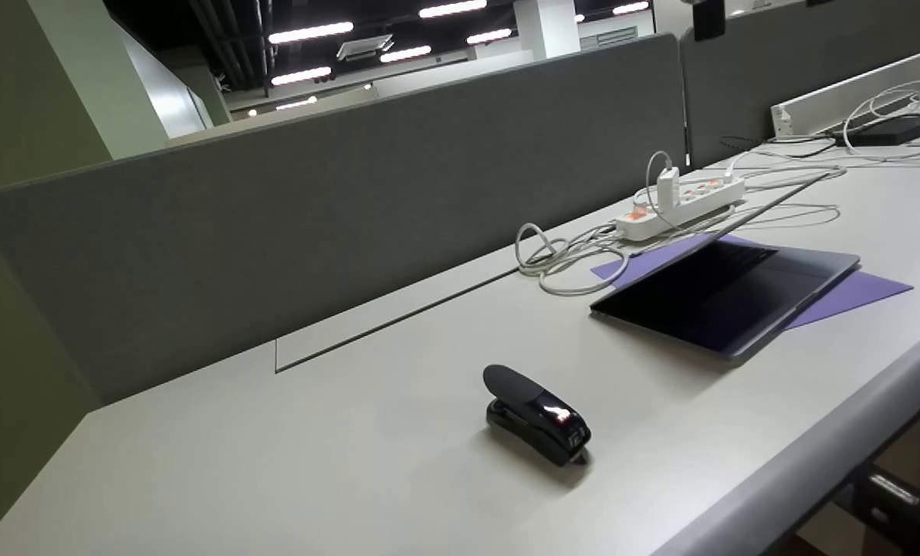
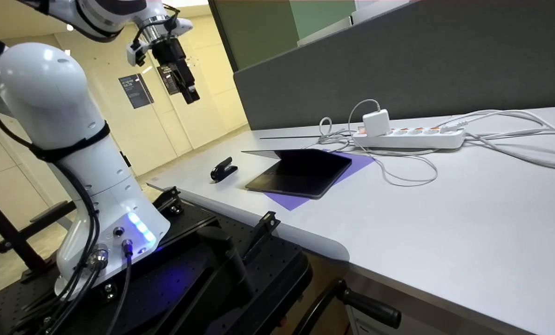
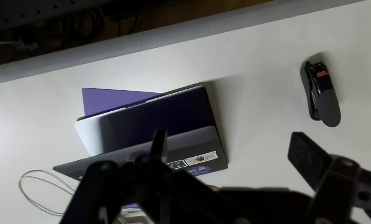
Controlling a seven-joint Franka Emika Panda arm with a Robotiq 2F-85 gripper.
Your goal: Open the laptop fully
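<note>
The laptop (image 1: 707, 297) lies on a purple sheet on the desk, part open. Its thin lid leans over the dark keyboard deck at a sharp angle. It also shows in an exterior view (image 2: 296, 184), with its front toward the desk's front edge. In the wrist view, the lid's grey outer face (image 3: 188, 141) with several stickers faces me, and the left finger covers part of it. My gripper (image 3: 229, 140) is open and empty, its fingers wide apart. In an exterior view, the gripper (image 2: 191, 95) hangs high above the desk, to the left of the laptop and apart from it.
A black stapler (image 1: 537, 417) stands on the desk beside the laptop. A white power strip (image 2: 412, 138) with a charger (image 2: 376, 123) and loose cables (image 1: 576, 262) lies behind it. The purple sheet (image 1: 854, 297) sticks out under the laptop. A grey partition (image 1: 352, 216) lines the desk's back.
</note>
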